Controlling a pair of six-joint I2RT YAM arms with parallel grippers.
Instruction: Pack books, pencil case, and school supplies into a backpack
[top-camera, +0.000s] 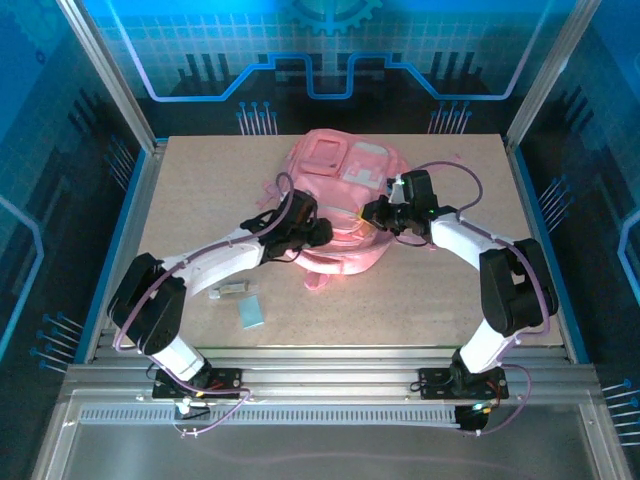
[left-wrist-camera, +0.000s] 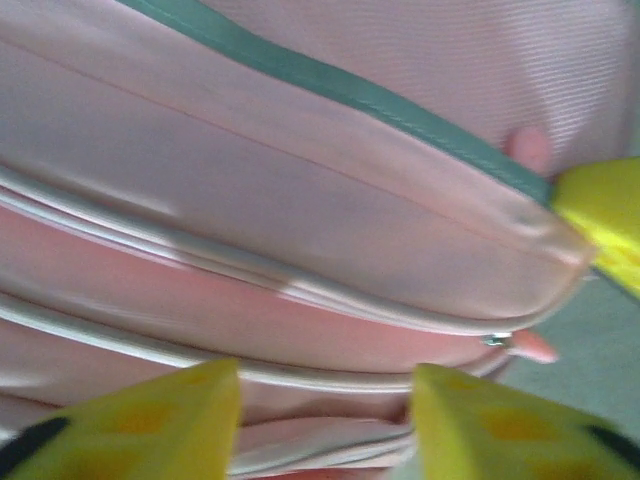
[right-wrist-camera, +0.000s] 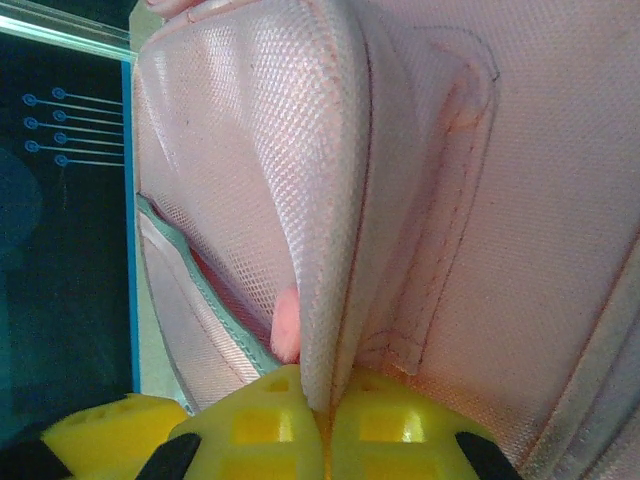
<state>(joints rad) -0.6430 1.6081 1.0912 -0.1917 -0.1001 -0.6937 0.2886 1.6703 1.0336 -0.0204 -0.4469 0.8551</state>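
Far left, the small grey packet (top-camera: 228, 292) and the pale blue flat card (top-camera: 250, 314) sit loose on the table (top-camera: 440, 300), so I'd say those two still need packing. My left gripper (left-wrist-camera: 325, 400) is at the near edge of the backpack (top-camera: 345, 170), jaws apart, nothing pinched. Over on the right, my right gripper (right-wrist-camera: 325, 405) is clamped on a fold of backpack fabric. I can't see inside the backpack, so no idea what's in there yet.

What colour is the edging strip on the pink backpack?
Teal green; the edging shows best in the left wrist view.
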